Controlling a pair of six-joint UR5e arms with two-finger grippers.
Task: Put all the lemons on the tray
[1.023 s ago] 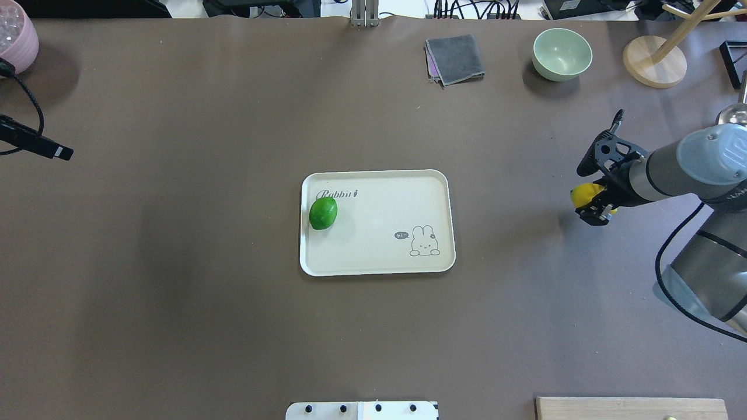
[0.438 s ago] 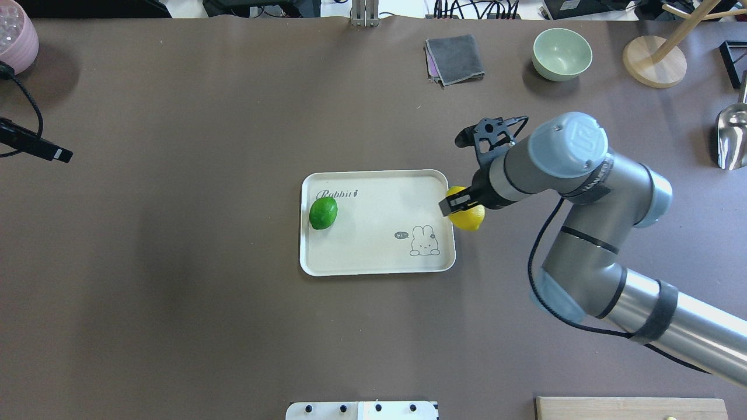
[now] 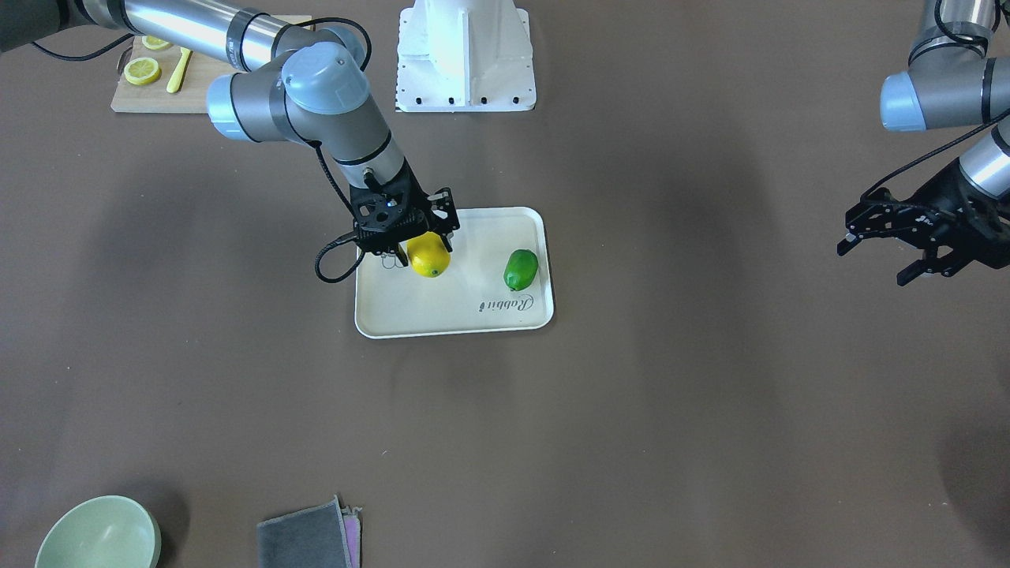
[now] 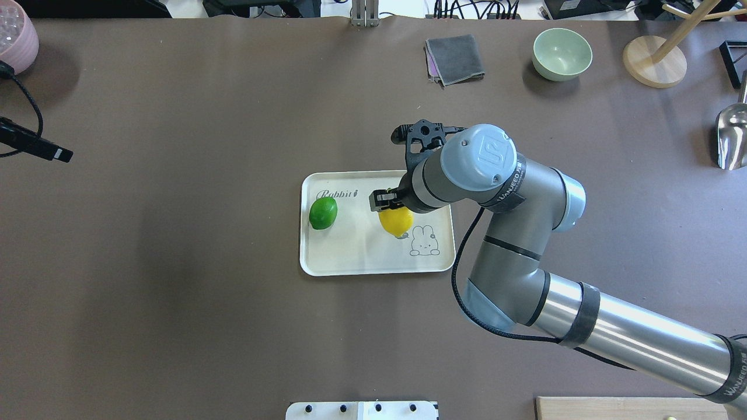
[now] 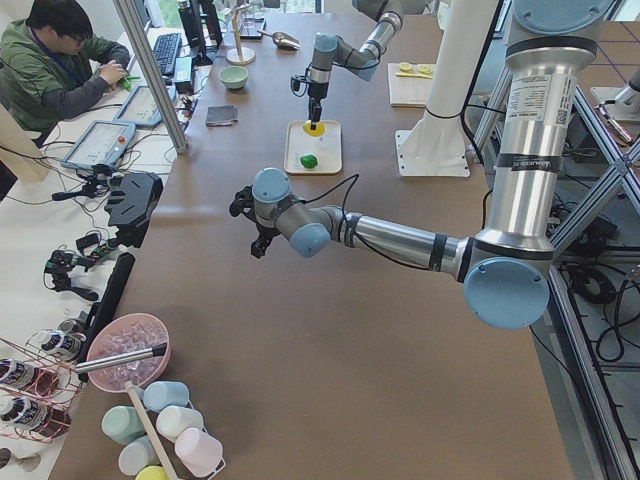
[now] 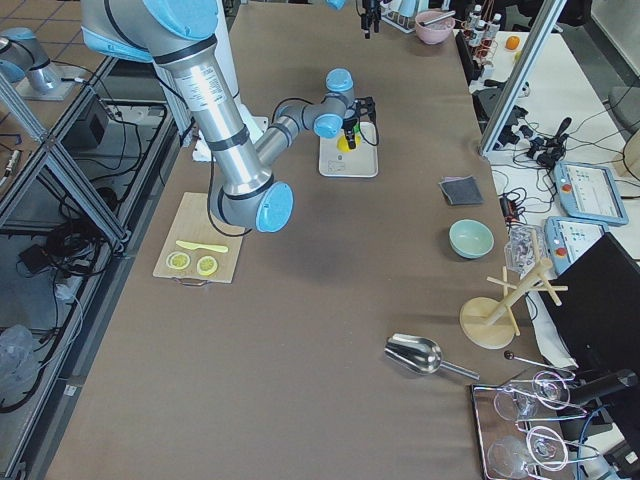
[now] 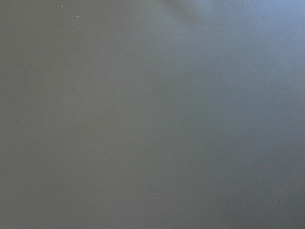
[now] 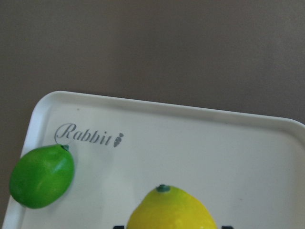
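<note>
The cream-white tray lies mid-table. The green lemon rests on the tray's left end under the "Rabbit" script. My right gripper is shut on the yellow lemon and holds it over the tray's right half, beside the rabbit drawing. I cannot tell whether the lemon touches the tray. In the right wrist view the yellow lemon sits between the jaws, with the green lemon to its left. My left gripper is open and empty, far off to the side above bare table.
A pale green bowl, a grey cloth and a wooden stand are at the back right. A metal scoop lies at the right edge. A cutting board holds lemon slices near the robot's right.
My right arm has carried the yellow lemon leftward from the table's right side, past the tray's right rim, to over the tray. The green lemon and left arm have not moved.
</note>
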